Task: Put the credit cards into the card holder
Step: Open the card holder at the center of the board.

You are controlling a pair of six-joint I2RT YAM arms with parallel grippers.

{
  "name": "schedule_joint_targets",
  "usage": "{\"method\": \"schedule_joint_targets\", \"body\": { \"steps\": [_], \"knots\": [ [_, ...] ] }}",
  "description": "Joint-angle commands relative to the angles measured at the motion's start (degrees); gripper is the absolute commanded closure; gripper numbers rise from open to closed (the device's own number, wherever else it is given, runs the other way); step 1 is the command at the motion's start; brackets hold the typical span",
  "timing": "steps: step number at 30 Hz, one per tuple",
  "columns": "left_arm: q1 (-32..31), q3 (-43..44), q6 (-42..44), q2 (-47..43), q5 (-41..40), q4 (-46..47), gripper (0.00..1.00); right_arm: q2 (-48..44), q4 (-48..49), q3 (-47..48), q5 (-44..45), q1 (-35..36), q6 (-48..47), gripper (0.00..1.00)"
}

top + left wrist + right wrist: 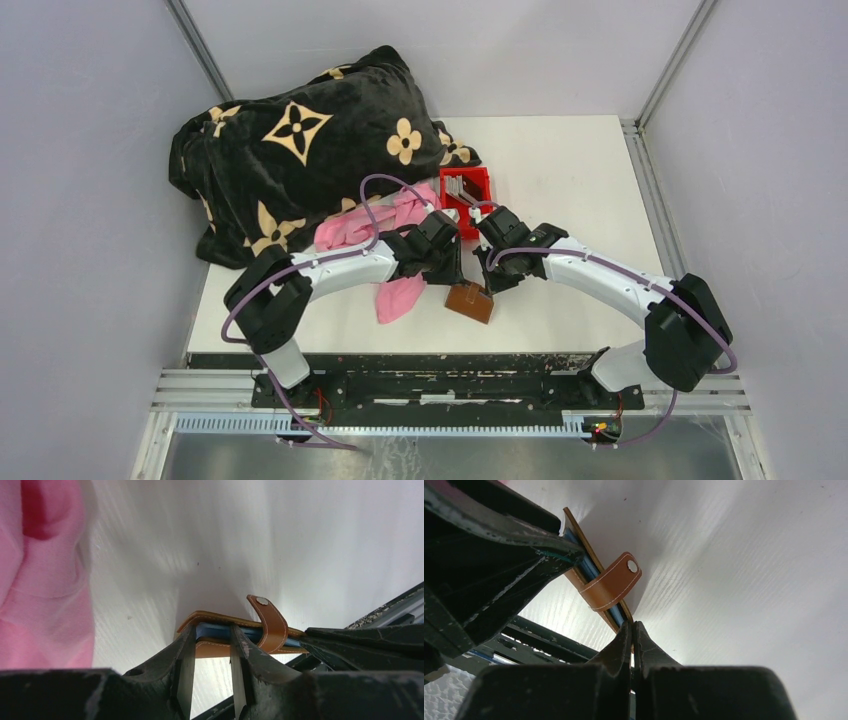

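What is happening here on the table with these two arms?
Both arms are bent over the brown card holder near the front of the table. The right pincer is closed on one edge of it; the left pincer sits at the other end, fingers apart. Something blue shows between its covers, and its strap hangs undone. A few cards stand in the red bin behind the arms.

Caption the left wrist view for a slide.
Left gripper, fingers apart, at the brown card holder, its snap strap curled up; pink cloth at left.
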Motion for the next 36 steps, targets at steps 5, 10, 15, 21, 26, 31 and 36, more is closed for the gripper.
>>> {"method": "schedule_joint_targets", "body": {
  "steps": [5, 10, 15, 21, 26, 31, 36],
  "knots": [
    [-0.1, 0.4, -2.8, -4.3, 5.1, -2.0, 0.65, -0.1, 3.1, 2.9, 3.2, 0.1, -0.7, 0.99],
    [-0.2, -0.8, -3.1, -5.6, 6.3, -2.0, 0.67, 0.3, 3.2, 4.2, 3.8, 0.1, -0.7, 0.99],
    [-0.2, -3.5, -4.0, -7.0, 7.3, -0.8, 0.69, 1.1, 3.3, 6.0, 4.1, 0.1, -0.6, 0.99],
    [-0.2, -6.8, -5.3, -8.2, 8.2, 1.0, 0.7, 2.7, 3.1, 8.7, 4.4, 0.1, -0.7, 0.99],
    [-0.2, -9.1, -6.2, -9.4, 8.5, 2.4, 0.7, 4.2, 3.0, 10.2, 4.7, 0.1, -1.2, 0.99],
    [-0.2, -9.6, -6.6, -8.8, 8.7, 3.7, 0.7, 5.8, 3.0, 11.6, 4.5, 0.1, -1.4, 0.99],
    [-0.2, -9.2, -6.7, -7.3, 8.7, 5.2, 0.7, 7.5, 3.1, 12.5, 4.5, 0.2, -1.8, 0.99]
  ]
}}
